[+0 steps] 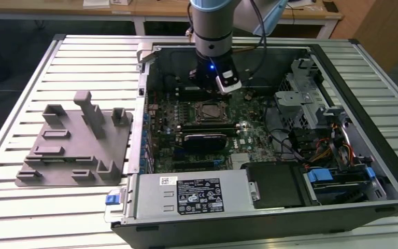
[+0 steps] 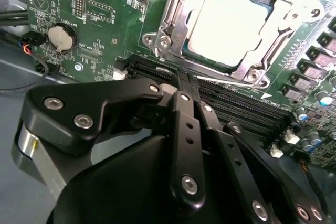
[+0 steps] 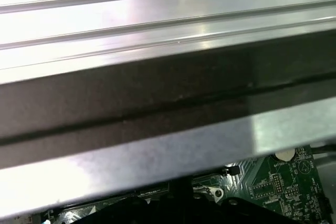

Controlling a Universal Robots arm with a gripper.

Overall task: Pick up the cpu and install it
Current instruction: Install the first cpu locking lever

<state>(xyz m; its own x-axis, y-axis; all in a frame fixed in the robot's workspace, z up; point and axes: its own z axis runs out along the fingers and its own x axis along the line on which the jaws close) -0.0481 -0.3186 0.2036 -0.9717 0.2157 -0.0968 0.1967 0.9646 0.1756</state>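
the cpu (image 2: 227,23) is a small flat square with a shiny white-silver top. in the second wrist view it sits down inside the socket (image 2: 173,22), with the silver metal frame going around its edges. a dark thin rim shows along the sides of the chip. it lies flat, not tipped. in the exterior view the cpu (image 1: 208,110) is a tiny pale square in the middle of the green board (image 1: 251,137), inside the open pc case (image 1: 365,155).

the gripper (image 2: 181,90) is black, with bolts along its arms. its fingers are pressed close together with nothing between them (the tips come to one narrow point). the tips sit over the long black slots (image 2: 247,103) just beside the socket, and they do not touch the cpu.

a round silver battery (image 2: 62,37) sits on the board, well apart from the socket.

in the exterior view the arm (image 1: 211,31) comes down into the case from above, near the far wall. a grey holder (image 1: 74,142) with blocks and posts lies on the metal table (image 1: 19,207), at the exterior view's left of the case.

in the first wrist view the silver case wall (image 3: 157,145) is very near, with a bit of green board (image 3: 283,187) under it.
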